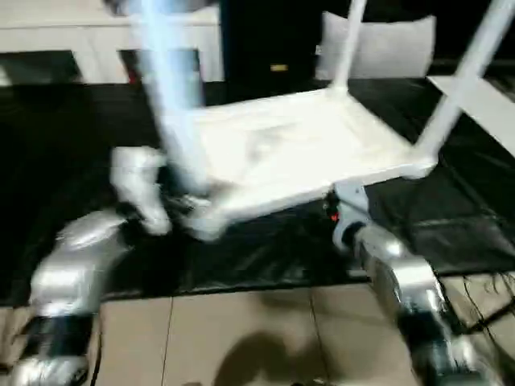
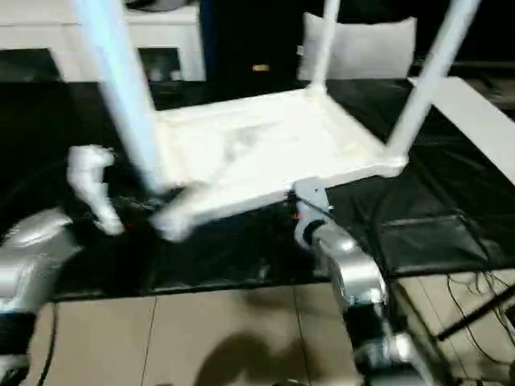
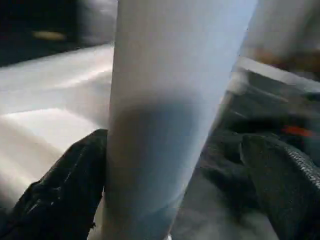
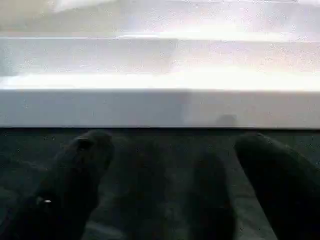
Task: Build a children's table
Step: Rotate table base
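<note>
Tabletop (image 1: 298, 153) lies underside-up on the black bench (image 1: 72, 161), exposing its corner sockets for leg insertion. Left claw (image 3: 175, 165) straddles the near-corner leg (image 3: 170, 110), one finger touching, steadying it upright. Right claw (image 4: 170, 175), spread and empty, faces the tabletop's near edge.

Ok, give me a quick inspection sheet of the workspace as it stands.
Surface: black mat over tiled floor.
Job's things: table top upside down; three legs stand in its corners, near-left leg among them.
Clutter: nothing seen.
Grippers: left gripper open around the near-left leg; right gripper open, at the top's near edge.
Cables: black cables on floor, right.
Surroundings: pillow, white cabinet behind.
</note>
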`<state>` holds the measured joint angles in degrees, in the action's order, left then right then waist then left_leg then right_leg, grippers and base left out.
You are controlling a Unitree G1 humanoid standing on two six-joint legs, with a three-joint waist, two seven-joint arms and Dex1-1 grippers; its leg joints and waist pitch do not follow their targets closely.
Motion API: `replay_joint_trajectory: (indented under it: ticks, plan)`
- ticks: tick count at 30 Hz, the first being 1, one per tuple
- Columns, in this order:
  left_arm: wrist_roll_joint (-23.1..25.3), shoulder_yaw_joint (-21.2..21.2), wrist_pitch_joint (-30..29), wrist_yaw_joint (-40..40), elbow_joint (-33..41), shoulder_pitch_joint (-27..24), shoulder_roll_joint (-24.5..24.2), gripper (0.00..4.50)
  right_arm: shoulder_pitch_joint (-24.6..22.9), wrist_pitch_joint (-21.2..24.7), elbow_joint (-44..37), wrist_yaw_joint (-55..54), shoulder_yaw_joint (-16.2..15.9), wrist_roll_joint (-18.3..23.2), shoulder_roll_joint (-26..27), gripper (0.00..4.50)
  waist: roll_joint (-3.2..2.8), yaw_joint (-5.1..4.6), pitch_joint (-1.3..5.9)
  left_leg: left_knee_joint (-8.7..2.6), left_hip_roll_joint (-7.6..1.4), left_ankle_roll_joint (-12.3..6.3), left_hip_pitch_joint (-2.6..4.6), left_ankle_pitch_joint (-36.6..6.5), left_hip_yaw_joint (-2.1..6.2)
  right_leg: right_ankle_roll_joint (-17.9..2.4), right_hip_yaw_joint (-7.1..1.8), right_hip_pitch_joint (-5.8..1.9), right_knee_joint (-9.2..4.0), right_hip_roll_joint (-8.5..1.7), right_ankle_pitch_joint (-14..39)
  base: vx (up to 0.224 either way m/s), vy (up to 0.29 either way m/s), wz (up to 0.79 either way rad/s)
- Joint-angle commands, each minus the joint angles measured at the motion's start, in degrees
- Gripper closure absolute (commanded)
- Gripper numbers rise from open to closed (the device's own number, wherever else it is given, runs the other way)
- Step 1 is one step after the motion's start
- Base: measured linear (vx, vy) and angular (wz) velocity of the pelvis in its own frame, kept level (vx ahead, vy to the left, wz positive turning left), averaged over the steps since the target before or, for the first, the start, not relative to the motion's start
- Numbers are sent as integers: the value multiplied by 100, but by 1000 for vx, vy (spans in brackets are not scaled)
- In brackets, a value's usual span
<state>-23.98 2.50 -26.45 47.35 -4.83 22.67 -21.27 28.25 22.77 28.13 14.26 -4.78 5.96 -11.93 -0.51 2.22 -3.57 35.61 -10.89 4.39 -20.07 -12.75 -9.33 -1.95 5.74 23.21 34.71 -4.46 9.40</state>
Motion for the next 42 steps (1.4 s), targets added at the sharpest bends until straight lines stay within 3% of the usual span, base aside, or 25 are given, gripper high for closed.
replay_joint_trajectory:
  ticks: [1, 2, 3, 4, 6, 9, 11, 15, 23, 29, 30, 33, 34, 37, 41, 42]
  plan:
    - [-79, -179, -74, 233, -65, 189, 32, 8, 83, -148, 392, -99, 133, -96, -61, 0, 64, -64, 403, -438, -159, -44, 19, -590, -35, -1140, -362, -323, -359, -358, 1312, 0, 0, 0]
    - [3, -270, -48, 291, -181, 315, 80, 8, 231, -213, 696, -136, 141, -139, -95, 0, 68, -72, 397, -445, -154, -46, -36, -582, -20, -1087, -364, -363, -339, -364, 1377, 0, 0, 0]
    - [3, -270, -48, 291, -181, 315, 80, 8, 231, -213, 696, -136, 141, -139, -95, 0, 52, -75, 392, -434, -146, -17, -23, -660, -26, -956, -363, -347, -381, -366, 1666, 0, 0, 0]
    - [100, -378, 48, 327, -390, 531, 231, 8, 437, -350, 1077, -64, 153, -171, -102, 0, 100, -83, 407, -427, -151, -38, -23, -604, -28, -903, -369, -350, -381, -377, 1697, 0, 0, 0]
    - [38, -552, 77, 481, -429, 690, 387, 8, 637, -598, 1412, 117, 134, -175, -38, 0, 126, -103, 417, -414, -143, -81, -33, -552, -36, -887, -367, -357, -386, -367, 1671, 0, 0, 0]
    - [-206, -753, -187, 759, -131, 622, 405, 8, 814, -830, 1693, 164, 98, -197, 39, 0, 84, -94, 437, -401, -177, -143, -36, -396, -39, -1056, -370, -343, -332, -377, 1411, 0, 0, 0]
    - [-349, -863, -347, 900, 111, 517, 395, 8, 883, -936, 1786, 199, 88, -194, 85, 0, 97, -109, 440, -400, -175, -170, -64, -301, -33, -1116, -364, -366, -302, -368, 1211, 0, 0, 0]
    - [-594, -1078, -615, 1066, 657, 261, 436, 8, 1007, -1120, 1959, 269, 112, -207, 184, 0, 88, -230, 441, -389, -187, -285, -62, -360, -39, -1306, -353, -359, -296, -358, 1095, 0, 0, 0]
    - [-634, -1510, -715, 857, 1198, -9, 780, 8, 1219, -1407, 2231, 444, -2, -307, 413, 0, 140, -319, 414, -386, -180, -289, -82, -589, -44, -1219, -351, -357, -351, -348, 1534, 0, 0, 0]
    - [42, -1486, -66, 276, 617, 264, 1101, 8, 1327, -1638, 2428, 476, -28, -411, 493, 0, 142, -339, 410, -382, -167, -297, -84, -669, -35, -996, -336, -349, -403, -336, 1828, 0, 0, 0]
    - [35, -1476, -64, 266, 587, 312, 1115, 8, 1321, -1673, 2429, 602, -34, -410, 509, 0, 118, -332, 417, -379, -170, -300, -72, -656, -35, -1001, -341, -340, -392, -340, 1784, 0, 0, 0]
    - [34, -1462, -20, 238, 523, 386, 1154, 8, 1310, -1709, 2424, 737, -39, -409, 531, 0, 128, -323, 423, -381, -183, -336, -78, -593, -32, -1076, -344, -346, -375, -342, 1623, 0, 0, 0]
    - [85, -1437, 115, 155, 389, 481, 1233, 8, 1314, -1767, 2447, 712, -30, -428, 536, 0, 99, -323, 432, -379, -188, -370, -67, -490, -34, -1174, -342, -337, -360, -325, 1372, 0, 0, 0]
    - [279, -1354, 537, -31, 100, 629, 1400, 8, 1310, -1876, 2501, 715, 4, -430, 518, 0, 95, -313, 452, -371, -189, -437, -84, -361, -30, -1292, -344, -369, -324, -336, 1047, 0, 0, 0]
    - [492, -1035, 1081, -650, -553, 980, 1659, 8, 1169, -1917, 2398, 554, 217, -385, 279, 0, 117, -286, 448, -361, -170, -486, -81, -415, -46, -1289, -347, -379, -349, -331, 1108, 0, 0, 0]
    - [601, -1035, 1257, -778, -816, 1089, 1682, 8, 1052, -1894, 2271, 566, 321, -341, 169, 0, 133, -276, 450, -354, -159, -467, -75, -505, -45, -1185, -343, -384, -376, -336, 1335, 0, 0, 0]
